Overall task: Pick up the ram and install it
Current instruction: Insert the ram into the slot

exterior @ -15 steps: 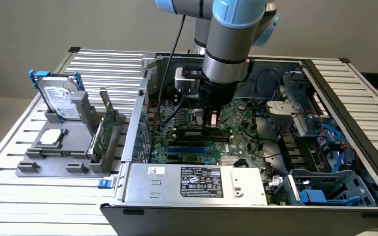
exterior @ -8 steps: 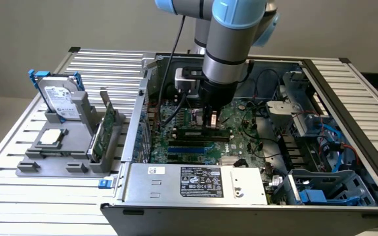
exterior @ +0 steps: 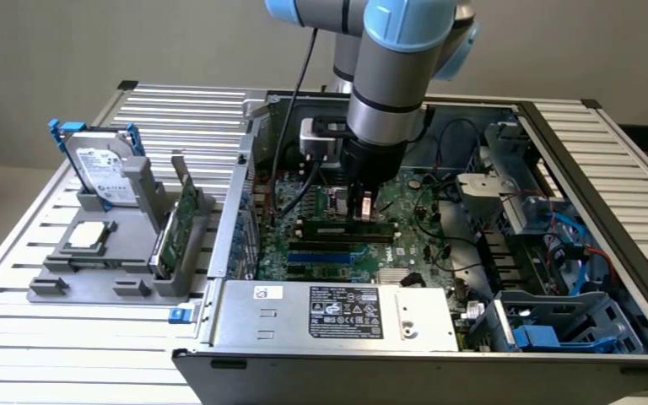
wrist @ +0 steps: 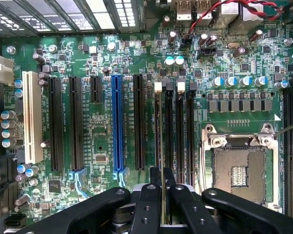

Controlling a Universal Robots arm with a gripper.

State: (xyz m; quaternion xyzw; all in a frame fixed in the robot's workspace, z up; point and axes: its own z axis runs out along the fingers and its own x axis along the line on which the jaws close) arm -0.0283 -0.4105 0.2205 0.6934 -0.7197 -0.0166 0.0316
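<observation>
My gripper point(wrist: 162, 189) is shut on the ram point(wrist: 162, 176), a thin stick seen edge-on between the two black fingers point(wrist: 149, 200). The ram lines up lengthwise with the row of black memory slots point(wrist: 174, 129) beside the processor socket point(wrist: 238, 171), close to the slot with the white clip. Whether it touches the slot cannot be told. In the exterior view the gripper point(exterior: 364, 209) reaches down inside the open computer case point(exterior: 336, 312), low over the motherboard point(exterior: 414, 245) and its memory slots point(exterior: 341, 229).
On the exterior view's left, a grey holder point(exterior: 88, 283) carries a silver hard drive with blue handles point(exterior: 105, 173) and a wide green card point(exterior: 183, 221). Drive bays and blue cables point(exterior: 577, 240) crowd the case's right side. A blue expansion slot point(wrist: 118, 126) lies beside the memory slots.
</observation>
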